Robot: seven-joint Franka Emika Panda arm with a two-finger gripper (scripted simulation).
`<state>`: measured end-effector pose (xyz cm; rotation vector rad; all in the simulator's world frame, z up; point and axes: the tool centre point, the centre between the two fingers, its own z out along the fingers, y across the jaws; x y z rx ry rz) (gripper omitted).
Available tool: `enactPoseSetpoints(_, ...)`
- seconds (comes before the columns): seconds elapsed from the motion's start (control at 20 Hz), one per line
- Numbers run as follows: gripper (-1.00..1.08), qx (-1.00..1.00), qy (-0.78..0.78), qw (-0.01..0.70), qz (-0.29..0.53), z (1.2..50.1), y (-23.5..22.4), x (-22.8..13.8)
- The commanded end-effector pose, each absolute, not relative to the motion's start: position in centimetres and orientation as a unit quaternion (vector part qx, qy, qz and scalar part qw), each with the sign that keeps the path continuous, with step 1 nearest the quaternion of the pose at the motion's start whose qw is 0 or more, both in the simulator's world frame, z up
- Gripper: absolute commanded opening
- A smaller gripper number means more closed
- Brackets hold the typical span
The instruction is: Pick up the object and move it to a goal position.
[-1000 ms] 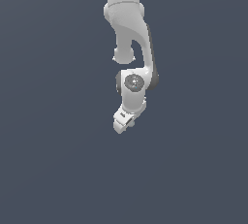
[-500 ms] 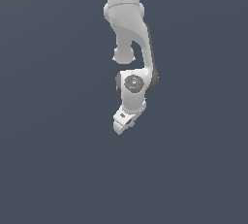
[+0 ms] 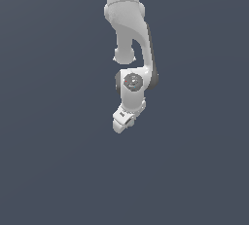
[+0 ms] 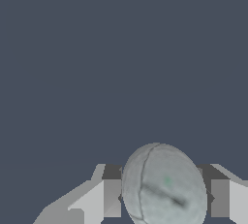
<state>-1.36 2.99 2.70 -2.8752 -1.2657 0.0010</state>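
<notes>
The gripper (image 4: 164,198) has its 2 fingers (image 4: 111,198) closed on the sphere (image 4: 163,186), pinching it at its sides, likely so it stays put while carried to the goal

surface: plain dark blue-grey ground (image 3: 53,170) | colour: uniform | on it: cannot tell, nothing resolved
</notes>
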Motion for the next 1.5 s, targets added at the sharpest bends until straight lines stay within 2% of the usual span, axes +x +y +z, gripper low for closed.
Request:
enactPoseSetpoints(0.0,-1.00,-0.915,-0.403,0.000,0.000,3.3,2.5,-1.6)
enactPoseSetpoints(0.4,-1.00,-0.915,-0.403,-0.001,0.000,7.0,-0.4,-3.7)
enactPoseSetpoints(1.05,-1.00,-0.915,-0.403,0.000,0.000,16.7,-7.9,-8.7)
enactPoseSetpoints(1.45,-1.00,-0.915,-0.403,0.001,-0.001,20.9,-11.1,-10.6)
